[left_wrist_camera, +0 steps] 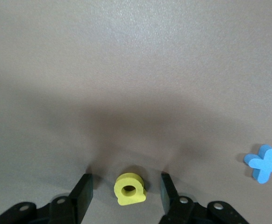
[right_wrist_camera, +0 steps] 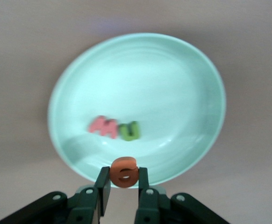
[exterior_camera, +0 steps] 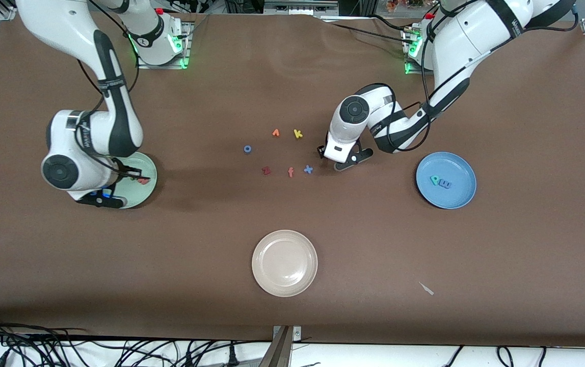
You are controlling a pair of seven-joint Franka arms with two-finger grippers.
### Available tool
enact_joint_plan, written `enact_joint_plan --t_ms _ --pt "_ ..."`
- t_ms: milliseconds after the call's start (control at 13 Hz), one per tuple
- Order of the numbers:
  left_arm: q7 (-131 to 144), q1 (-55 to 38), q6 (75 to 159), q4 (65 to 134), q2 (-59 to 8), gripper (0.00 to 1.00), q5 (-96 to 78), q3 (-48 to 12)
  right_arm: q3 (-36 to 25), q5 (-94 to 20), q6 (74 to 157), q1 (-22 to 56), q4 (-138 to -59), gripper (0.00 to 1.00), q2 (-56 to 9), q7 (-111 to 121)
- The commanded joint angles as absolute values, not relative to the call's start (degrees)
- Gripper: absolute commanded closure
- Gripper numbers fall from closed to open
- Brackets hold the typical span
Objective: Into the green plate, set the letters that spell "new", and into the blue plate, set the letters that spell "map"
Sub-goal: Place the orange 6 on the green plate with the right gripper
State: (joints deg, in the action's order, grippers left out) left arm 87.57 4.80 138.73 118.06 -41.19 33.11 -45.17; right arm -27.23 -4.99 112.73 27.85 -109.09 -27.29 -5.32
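Orange foam "e" (right_wrist_camera: 125, 172) pinched between the closed fingers of the right hand (right_wrist_camera: 124, 186), over the rim of the round mint-green plate (right_wrist_camera: 182, 70); pinkish-red foam "w" (right_wrist_camera: 103, 126) and green foam "n" (right_wrist_camera: 129, 131) lying side by side inside. Plate half hidden under the right arm from the front. Yellow rounded foam "a" (left_wrist_camera: 130, 189) flat on the brown surface (exterior_camera: 292, 76), between the parted fingers of the left hand (left_wrist_camera: 125, 193), touching neither; hidden from the front. Blue foam cross (left_wrist_camera: 264, 164) nearby. Teal foam "p" (exterior_camera: 434, 179) and blue foam "m" (exterior_camera: 445, 184) touching in the round blue plate (exterior_camera: 463, 196).
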Motion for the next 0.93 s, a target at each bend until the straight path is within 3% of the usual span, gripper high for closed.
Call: enact_joint_plan --t_ms 0,231,540,848 --pt "89.03 4.13 138.6 117.68 -42.28 0.41 33.84 -45.17 -27.25 -5.09 111.89 27.07 -109.17 0.0 -27.07 -4.48" --pt "89.38 3.69 138.6 117.6 -42.8 0.44 33.31 -45.09 -27.25 -5.27 106.63 27.25 -104.52 0.0 -27.07 -4.48" --pt "89.56 3.52 138.34 117.6 -43.15 0.59 33.31 -45.09 -26.81 -5.19 102.93 27.68 -102.57 0.0 -25.76 -3.44" --pt "89.47 3.52 138.16 117.51 -43.51 0.69 33.31 -45.09 -26.72 -4.31 93.63 30.05 -102.74 0.0 -18.22 -3.6"
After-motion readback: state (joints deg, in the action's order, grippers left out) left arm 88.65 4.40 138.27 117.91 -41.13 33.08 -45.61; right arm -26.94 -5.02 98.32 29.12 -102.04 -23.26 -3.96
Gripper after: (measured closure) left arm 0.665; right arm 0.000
